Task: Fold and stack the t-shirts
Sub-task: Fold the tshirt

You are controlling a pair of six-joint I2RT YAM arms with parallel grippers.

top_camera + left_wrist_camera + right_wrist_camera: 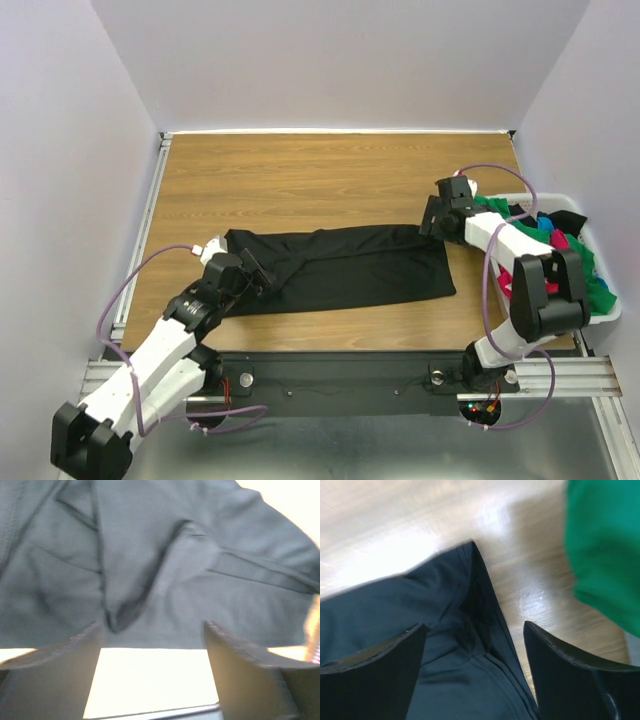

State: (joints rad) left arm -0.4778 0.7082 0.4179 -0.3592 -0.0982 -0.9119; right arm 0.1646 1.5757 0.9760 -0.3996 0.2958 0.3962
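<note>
The large black t-shirt [340, 268] lies folded into a long band across the middle of the table. My left gripper [258, 274] is open at the shirt's near left end; its wrist view shows the wrinkled black cloth [165, 565] just beyond the spread fingers [60, 675]. My right gripper [430, 226] is open over the shirt's far right corner; its wrist view shows that corner [465, 630] between the fingers [570, 670]. A green shirt [598, 290], a blue one [546, 226], a magenta-pink one [563, 241] and a black one [565, 220] lie heaped in the white basket [612, 312].
The white basket stands at the table's right edge, right of my right arm. Green cloth [605, 545] hangs into the right wrist view at the upper right. White walls close in the wooden table [330, 180] on three sides.
</note>
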